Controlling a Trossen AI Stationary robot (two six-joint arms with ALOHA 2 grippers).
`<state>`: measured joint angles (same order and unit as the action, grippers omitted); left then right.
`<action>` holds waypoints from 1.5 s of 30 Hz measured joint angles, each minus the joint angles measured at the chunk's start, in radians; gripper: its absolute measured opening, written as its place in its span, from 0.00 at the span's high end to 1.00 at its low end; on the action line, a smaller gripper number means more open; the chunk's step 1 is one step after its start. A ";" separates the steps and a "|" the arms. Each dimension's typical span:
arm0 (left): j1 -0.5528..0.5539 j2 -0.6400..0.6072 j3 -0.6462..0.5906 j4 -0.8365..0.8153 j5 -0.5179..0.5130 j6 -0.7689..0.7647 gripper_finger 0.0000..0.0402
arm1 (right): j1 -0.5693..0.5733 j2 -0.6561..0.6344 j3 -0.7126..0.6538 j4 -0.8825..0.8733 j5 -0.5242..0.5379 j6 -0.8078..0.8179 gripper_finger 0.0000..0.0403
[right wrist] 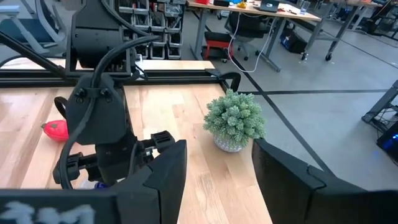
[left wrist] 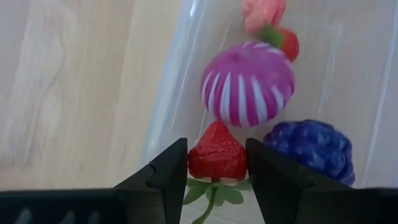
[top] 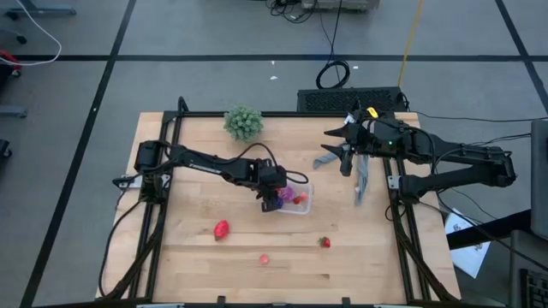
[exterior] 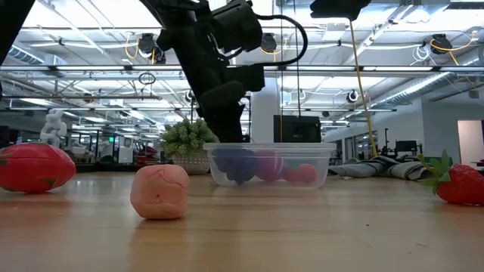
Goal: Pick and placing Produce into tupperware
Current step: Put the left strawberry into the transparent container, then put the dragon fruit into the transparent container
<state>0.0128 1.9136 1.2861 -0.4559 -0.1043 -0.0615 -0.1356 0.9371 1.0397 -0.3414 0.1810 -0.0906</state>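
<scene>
The clear tupperware (top: 306,199) stands mid-table and holds a magenta striped ball (left wrist: 247,84), a dark purple grape cluster (left wrist: 314,149) and a pink piece (left wrist: 262,11) with a small red one beside it. My left gripper (left wrist: 216,146) is over the tupperware's left end, shut on a red strawberry (left wrist: 216,157). My right gripper (top: 342,147) hangs raised at the table's far right, open, with nothing between its fingers. On the wood lie a red fruit (top: 222,229), a pink piece (top: 265,258) and a strawberry (top: 324,242). My left gripper pinches the strawberry's two sides (left wrist: 194,160) between its two fingers. They come slanting down from the table's left. The pointed end faces away from the gripper and the green leaves (left wrist: 211,194) face it. The strawberry is inside the tupperware's wall (left wrist: 169,99); whether it touches the bottom, I cannot tell.
A green bushy plant (top: 243,121) stands at the far edge, left of centre. A grey cloth (top: 360,181) lies beneath the right gripper. Black frame rails (top: 163,214) run along the table's left and right sides. Bare wood lies between the loose fruits near the front.
</scene>
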 joint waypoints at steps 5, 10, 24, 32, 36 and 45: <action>0.000 0.000 0.000 -0.001 0.000 0.000 0.60 | 0.000 0.000 0.000 0.000 0.000 0.000 0.57; 0.000 0.000 0.000 0.008 0.000 0.001 0.60 | 0.000 0.000 0.000 0.000 0.000 0.000 0.57; 0.000 0.000 0.000 0.016 -0.020 -0.012 0.50 | 0.000 0.000 0.000 -0.001 0.000 0.000 0.57; 0.000 0.000 0.013 0.002 -0.031 -0.012 0.37 | 0.000 0.000 0.000 -0.001 0.000 0.000 0.57; -0.007 0.000 0.081 -0.065 -0.032 -0.013 0.34 | 0.000 0.000 0.000 -0.001 0.000 0.000 0.57; -0.054 -0.001 0.390 -0.552 -0.042 -0.030 0.33 | 0.000 0.000 0.000 -0.013 0.000 0.000 0.57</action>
<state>-0.0411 1.9128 1.6762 -1.0079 -0.1462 -0.0911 -0.1356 0.9371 1.0397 -0.3543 0.1810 -0.0906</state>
